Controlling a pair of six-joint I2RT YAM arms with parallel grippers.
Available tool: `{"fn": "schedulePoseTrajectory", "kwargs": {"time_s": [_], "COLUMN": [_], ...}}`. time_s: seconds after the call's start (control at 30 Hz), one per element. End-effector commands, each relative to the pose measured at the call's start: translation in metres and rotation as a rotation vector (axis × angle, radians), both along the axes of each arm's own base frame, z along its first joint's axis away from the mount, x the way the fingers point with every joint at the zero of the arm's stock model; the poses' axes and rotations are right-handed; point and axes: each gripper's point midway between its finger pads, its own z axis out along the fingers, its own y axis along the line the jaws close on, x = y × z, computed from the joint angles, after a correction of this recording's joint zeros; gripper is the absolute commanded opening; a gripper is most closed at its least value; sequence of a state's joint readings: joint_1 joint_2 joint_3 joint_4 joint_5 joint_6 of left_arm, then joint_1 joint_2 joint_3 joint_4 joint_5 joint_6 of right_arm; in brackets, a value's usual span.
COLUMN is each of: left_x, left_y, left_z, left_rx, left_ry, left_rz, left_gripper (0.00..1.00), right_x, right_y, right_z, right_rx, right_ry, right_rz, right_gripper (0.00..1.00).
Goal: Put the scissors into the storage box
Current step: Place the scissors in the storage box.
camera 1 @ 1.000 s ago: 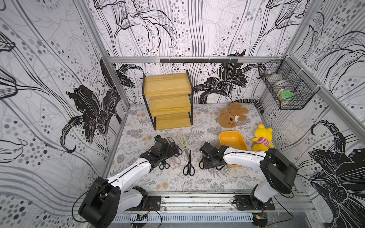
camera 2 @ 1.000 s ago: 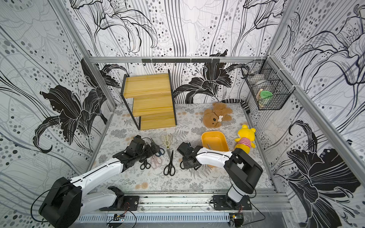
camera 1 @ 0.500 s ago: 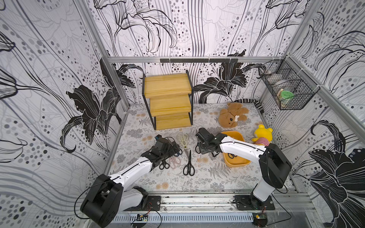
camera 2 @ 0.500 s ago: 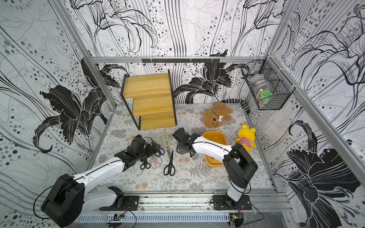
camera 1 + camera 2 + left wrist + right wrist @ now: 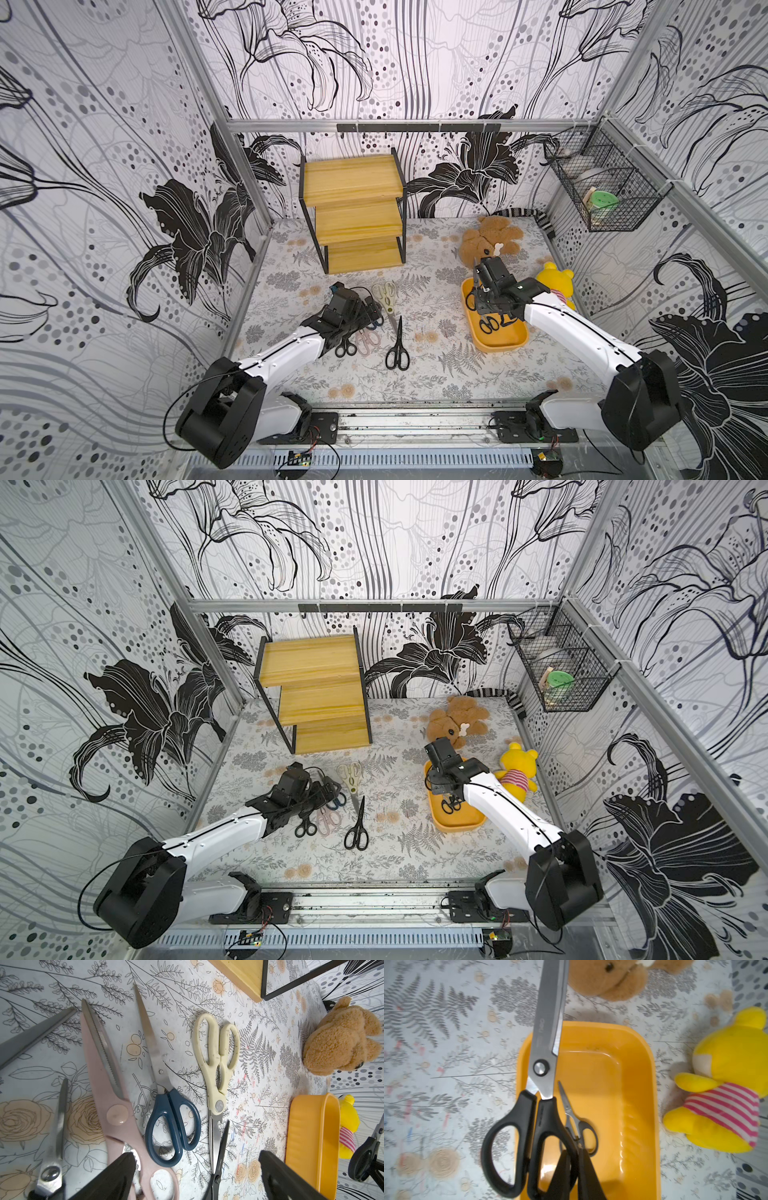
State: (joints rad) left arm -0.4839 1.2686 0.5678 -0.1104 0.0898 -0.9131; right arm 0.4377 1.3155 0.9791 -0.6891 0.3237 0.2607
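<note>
Scissors first: my right gripper (image 5: 572, 1152) is clamped tight on a handle loop of the large black-handled pair (image 5: 544, 1068), whose blades are closed. In the right wrist view the handles sit over the storage box (image 5: 643, 1084) at its long wall. The blades run out past its short end toward the brown plush bear (image 5: 610, 980). I cannot tell whether that pair touches the box. A small black pair (image 5: 583, 1132) already lies flat inside the box, partly under the held handles.

My left gripper (image 5: 196, 1154) stands wide open and holds nothing. It hovers over the scissors lying on the table, well apart from the box, off the long wall that faces away from the yellow plush bear (image 5: 555, 278). Under it I see the blue-handled pair (image 5: 172, 1126), the pink pair (image 5: 116, 1113) and the cream shears (image 5: 218, 1059). The slim black pair (image 5: 398, 347) lies nearest the box. The yellow bear sits just beside the box's other long wall.
</note>
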Motion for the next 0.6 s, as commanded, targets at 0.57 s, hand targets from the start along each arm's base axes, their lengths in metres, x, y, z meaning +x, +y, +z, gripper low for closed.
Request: {"fn": "schedulePoseTrajectory", "kwargs": {"time_s": [0.57], "left_x": [0.006], "left_y": [-0.01], "left_z": [0.012], "left_rx": [-0.027], "left_ry": [-0.048], "left_rz": [-0.009], "left_gripper": [0.98], "right_x": [-0.034], "right_y": [-0.007], "right_z": [-0.062], "right_rx": [0.052], "right_ry": [0.238], "right_rz": [-0.082], "right_gripper": [0.0]}}
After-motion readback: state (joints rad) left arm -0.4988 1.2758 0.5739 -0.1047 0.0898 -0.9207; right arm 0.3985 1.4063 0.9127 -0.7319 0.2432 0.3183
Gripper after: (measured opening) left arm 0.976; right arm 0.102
